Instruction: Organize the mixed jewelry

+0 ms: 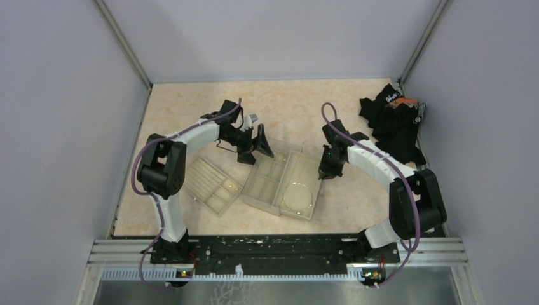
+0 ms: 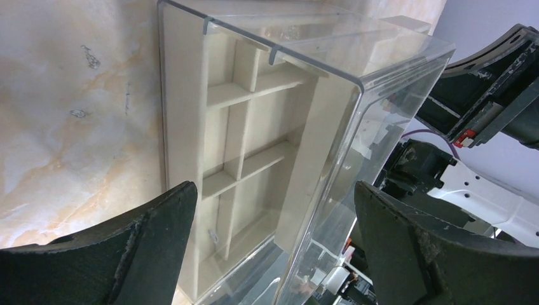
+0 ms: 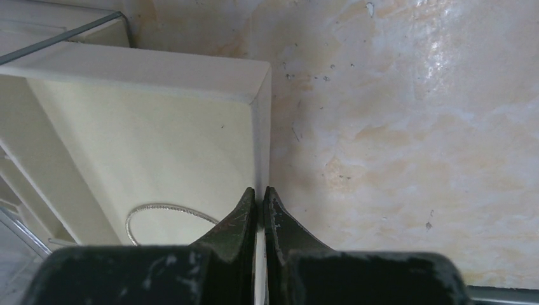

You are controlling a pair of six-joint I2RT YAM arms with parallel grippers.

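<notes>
Right wrist view, up close: the right gripper (image 3: pixel 260 194) has both fingers pinched together over the tray wall (image 3: pixel 262 114). A pale sliver of that rim shows between them, so it is clamped on the tray, not on any jewelry. Just inside that wall, off to the fingers' left, lies the silvery loop (image 3: pixel 168 205), flat on the floor of the undivided compartment (image 3: pixel 159 140) and partly hidden behind the left finger. It's a ring, so there's no long axis to line up with, only thin wire to catch. On the wall's other side is bare marbled table (image 3: pixel 413 140). My read: this arm is much the nearer one, but it would have to let go of the wall and shift inward to reach the loop, with that wall crowding right alongside. Over to the left wrist view: the left gripper (image 2: pixel 274 190) is spread wide, holding nothing, looking down on the divided tray (image 2: pixel 181 95) and its clear lid (image 2: pixel 394 89). One tiny pale speck (image 2: pixel 213 236) sits in a near cell, too small to identify. Top view, farther back: a ridged tray (image 1: pixel 210 181) lies off to the left, and the black cloth (image 1: pixel 394 124) is well apart in the far right corner.
</notes>
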